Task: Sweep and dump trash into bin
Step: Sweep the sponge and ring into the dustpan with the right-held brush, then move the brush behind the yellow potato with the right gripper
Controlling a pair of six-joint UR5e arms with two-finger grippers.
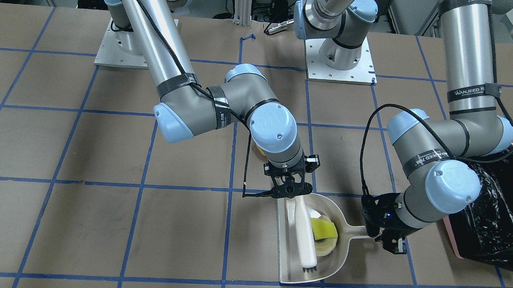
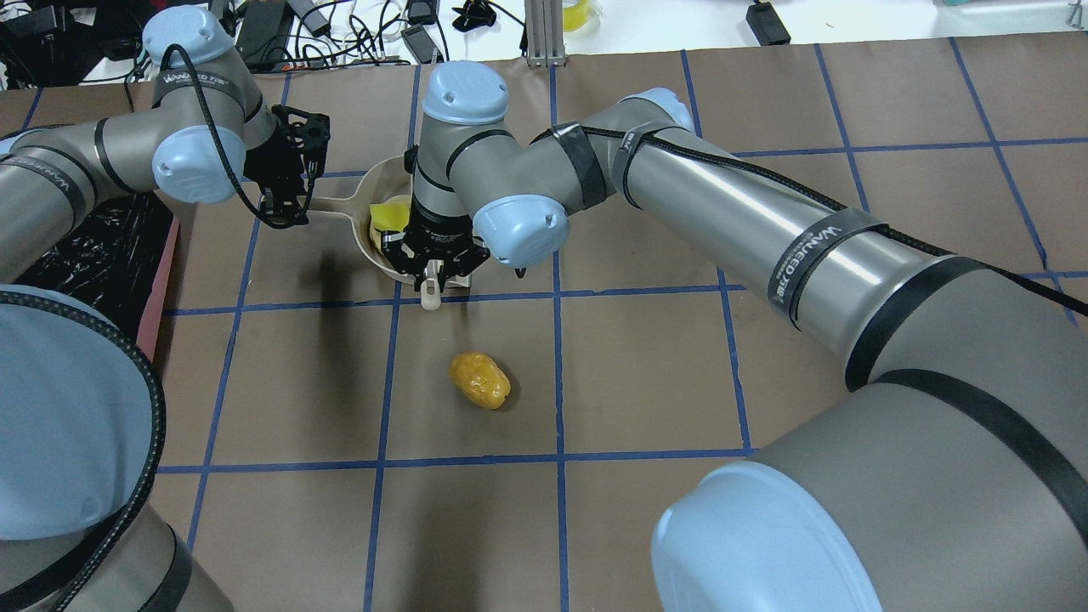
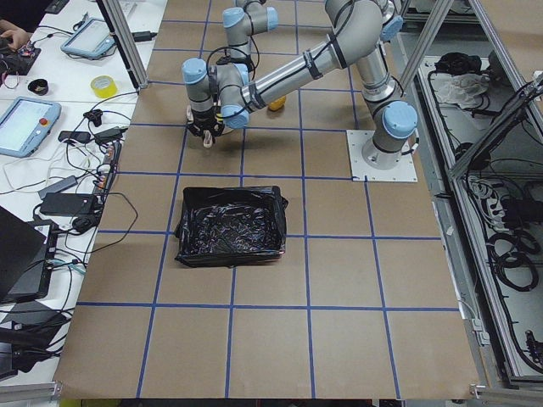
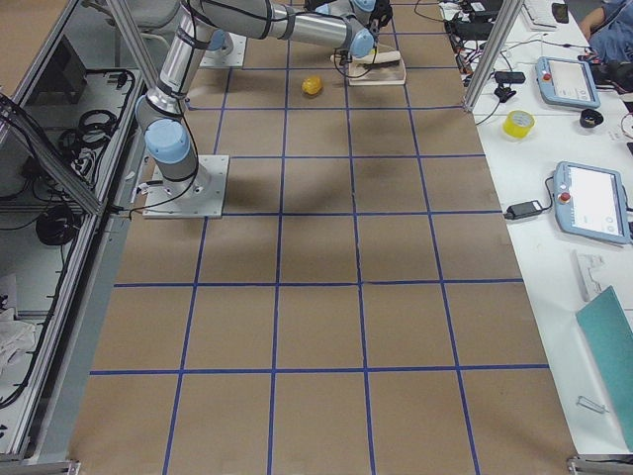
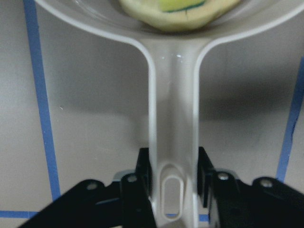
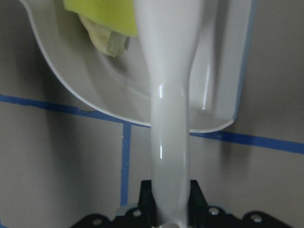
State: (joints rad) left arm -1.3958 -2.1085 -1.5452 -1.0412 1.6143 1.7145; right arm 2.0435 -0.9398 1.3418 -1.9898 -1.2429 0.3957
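A white dustpan [image 1: 340, 251] lies on the table. A yellow-green wedge [image 1: 323, 229] lies in it on top of a pale cream slice [image 1: 324, 247]. My left gripper [image 1: 384, 236] is shut on the dustpan's handle [image 5: 173, 142]. My right gripper [image 1: 291, 191] is shut on the handle of a white brush [image 1: 304, 237], whose bristles rest in the pan. The golden-brown lump [image 2: 480, 380] lies on the table, on the robot's side of the pan. The pink bin [image 2: 161, 272] with its black bag [image 1: 491, 215] stands beside my left arm.
The table is brown paper with a blue tape grid. The two arm base plates [image 1: 340, 61] sit at the robot's edge. Operator desks with tablets and tape rolls [image 4: 517, 123] stand beyond the far edge.
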